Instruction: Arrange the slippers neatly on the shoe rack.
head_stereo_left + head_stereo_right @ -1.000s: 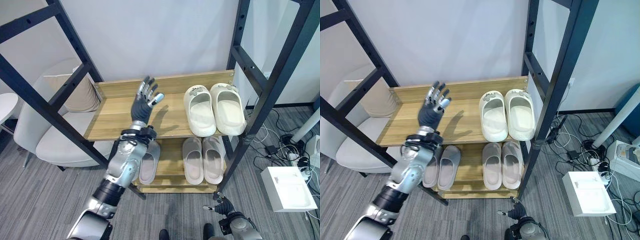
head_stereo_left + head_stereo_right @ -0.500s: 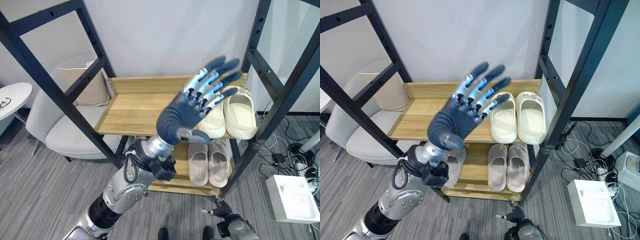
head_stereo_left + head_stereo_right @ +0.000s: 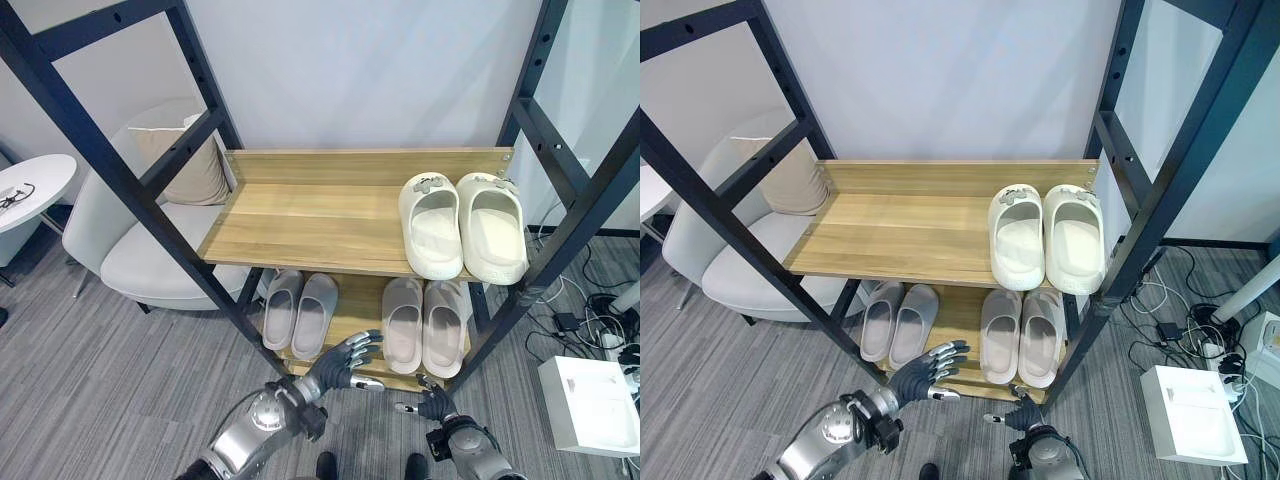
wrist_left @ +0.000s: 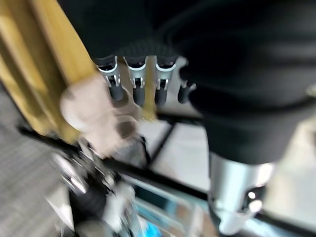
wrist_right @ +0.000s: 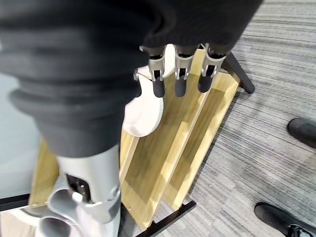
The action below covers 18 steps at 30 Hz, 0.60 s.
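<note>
A pair of cream slippers (image 3: 462,225) stands side by side at the right end of the wooden top shelf (image 3: 300,215). On the lower shelf (image 3: 350,312) a grey pair (image 3: 300,310) lies at the left and a pale beige pair (image 3: 423,322) at the right. My left hand (image 3: 345,362) hangs low before the lower shelf, open with fingers spread, holding nothing. Low by the rack's right foot is my right hand (image 3: 428,405), fingers (image 5: 180,79) relaxed and empty, a pale slipper heel (image 5: 145,116) past them.
Black metal frame posts (image 3: 130,190) slant across both sides of the rack. A white armchair (image 3: 140,265) with a beige cushion (image 3: 185,165) stands left, a round white table (image 3: 30,185) beyond it. A white box (image 3: 590,400) and cables (image 3: 590,310) lie on the floor at right.
My left hand, raised in front of the top shelf before, has dropped to just before the lower shelf. The camera has shifted. The slippers and the right hand have stayed put.
</note>
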Motion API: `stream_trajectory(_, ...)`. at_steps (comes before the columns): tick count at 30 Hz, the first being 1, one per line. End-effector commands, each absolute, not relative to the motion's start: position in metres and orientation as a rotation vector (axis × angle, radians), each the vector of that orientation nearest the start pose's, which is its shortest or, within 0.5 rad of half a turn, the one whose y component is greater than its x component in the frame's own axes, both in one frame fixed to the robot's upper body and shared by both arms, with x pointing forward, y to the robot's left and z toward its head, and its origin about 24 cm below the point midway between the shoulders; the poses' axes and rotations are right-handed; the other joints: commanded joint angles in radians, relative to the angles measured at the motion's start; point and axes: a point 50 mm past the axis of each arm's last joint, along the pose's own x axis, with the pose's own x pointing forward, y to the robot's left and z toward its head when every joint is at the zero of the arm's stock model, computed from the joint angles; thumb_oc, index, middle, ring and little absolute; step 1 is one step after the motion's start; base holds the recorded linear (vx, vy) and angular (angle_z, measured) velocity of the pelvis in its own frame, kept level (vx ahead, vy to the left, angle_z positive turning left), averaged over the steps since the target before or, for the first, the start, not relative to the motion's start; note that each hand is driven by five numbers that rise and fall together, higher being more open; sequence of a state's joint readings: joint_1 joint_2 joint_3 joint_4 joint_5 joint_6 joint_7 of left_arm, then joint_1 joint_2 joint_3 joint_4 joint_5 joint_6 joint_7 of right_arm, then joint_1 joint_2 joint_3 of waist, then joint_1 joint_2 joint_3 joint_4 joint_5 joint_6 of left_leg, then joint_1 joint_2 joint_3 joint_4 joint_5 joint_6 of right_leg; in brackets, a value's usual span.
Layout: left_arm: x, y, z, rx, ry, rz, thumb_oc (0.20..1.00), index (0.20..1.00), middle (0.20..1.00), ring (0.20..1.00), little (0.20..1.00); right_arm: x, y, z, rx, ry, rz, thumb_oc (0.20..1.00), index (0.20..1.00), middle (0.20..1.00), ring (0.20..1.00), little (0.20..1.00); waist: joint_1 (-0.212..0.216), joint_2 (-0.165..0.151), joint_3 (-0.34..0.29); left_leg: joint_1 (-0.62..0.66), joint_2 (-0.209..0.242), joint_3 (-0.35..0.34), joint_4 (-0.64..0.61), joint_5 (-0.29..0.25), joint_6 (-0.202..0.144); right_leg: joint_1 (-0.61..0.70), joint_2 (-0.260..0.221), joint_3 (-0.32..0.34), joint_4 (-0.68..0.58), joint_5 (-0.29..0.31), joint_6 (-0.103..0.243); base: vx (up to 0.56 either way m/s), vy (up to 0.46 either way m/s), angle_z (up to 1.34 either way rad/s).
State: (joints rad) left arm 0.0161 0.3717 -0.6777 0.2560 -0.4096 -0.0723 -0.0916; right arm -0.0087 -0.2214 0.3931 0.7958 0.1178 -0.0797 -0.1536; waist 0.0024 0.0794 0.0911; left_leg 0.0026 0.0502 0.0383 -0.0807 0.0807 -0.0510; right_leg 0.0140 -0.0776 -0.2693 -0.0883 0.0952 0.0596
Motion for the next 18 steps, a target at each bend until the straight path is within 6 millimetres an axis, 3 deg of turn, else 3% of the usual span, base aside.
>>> stream_trajectory(1, 0.202, 0.106, -0.046, 0.036, 0.378, -0.506, 1.000, 1.000, 1.000, 1.000, 1.000, 0.190, -0.156, -0.104, -0.275, 0.621, 0.125, 1.000, 1.000, 1.000, 1.000, 1.000, -0.007, -0.054, 0.033, 0.042, -0.003, -0.005, -0.006, -0.056, -0.008, 0.059, -0.037, -0.016, 0.001, -0.085, 0.086, 0.00, 0.000, 0.00)
stream_trajectory(2, 0.194, 0.121, -0.068, 0.038, 0.480, -0.389, 1.000, 1.000, 1.000, 1.000, 1.000, 0.186, -0.159, -0.105, -0.268, 0.626, 0.112, 1.000, 1.000, 1.000, 1.000, 1.000, -0.007, -0.057, 0.034, 0.042, -0.002, -0.005, -0.006, -0.054, -0.008, 0.057, -0.037, -0.015, 0.001, -0.083, 0.085, 0.00, 0.000, 0.00)
stream_trajectory(4, 0.187, 0.132, -0.086, 0.052, 0.566, -0.294, 1.000, 1.000, 1.000, 1.000, 1.000, 0.183, -0.161, -0.107, -0.261, 0.642, 0.095, 1.000, 1.000, 1.000, 1.000, 1.000, -0.007, -0.058, 0.034, 0.043, -0.002, -0.004, -0.006, -0.053, -0.009, 0.056, -0.037, -0.016, 0.001, -0.083, 0.085, 0.00, 0.000, 0.00)
stream_trajectory(8, 0.182, 0.154, -0.109, 0.084, 0.676, -0.107, 1.000, 1.000, 1.000, 1.000, 1.000, 0.185, -0.165, -0.109, -0.245, 0.660, 0.051, 1.000, 1.000, 1.000, 1.000, 1.000, -0.004, -0.059, 0.030, 0.043, -0.003, -0.003, -0.006, -0.052, -0.009, 0.058, -0.038, -0.019, 0.001, -0.083, 0.084, 0.00, 0.000, 0.00)
stream_trajectory(13, 0.187, 0.169, -0.114, 0.071, 0.702, 0.038, 1.000, 1.000, 1.000, 1.000, 1.000, 0.190, -0.168, -0.110, -0.255, 0.672, 0.021, 1.000, 1.000, 1.000, 1.000, 1.000, 0.002, -0.062, 0.024, 0.047, -0.002, -0.002, -0.007, -0.053, -0.010, 0.062, -0.039, -0.020, 0.001, -0.084, 0.083, 0.00, -0.001, 0.01)
stream_trajectory(18, 0.193, 0.169, -0.108, 0.049, 0.663, 0.047, 1.000, 1.000, 1.000, 1.000, 1.000, 0.191, -0.171, -0.111, -0.266, 0.675, 0.015, 1.000, 1.000, 1.000, 1.000, 1.000, 0.004, -0.062, 0.022, 0.050, -0.002, -0.001, -0.007, -0.056, -0.010, 0.064, -0.040, -0.020, 0.001, -0.085, 0.083, 0.00, 0.000, 0.00)
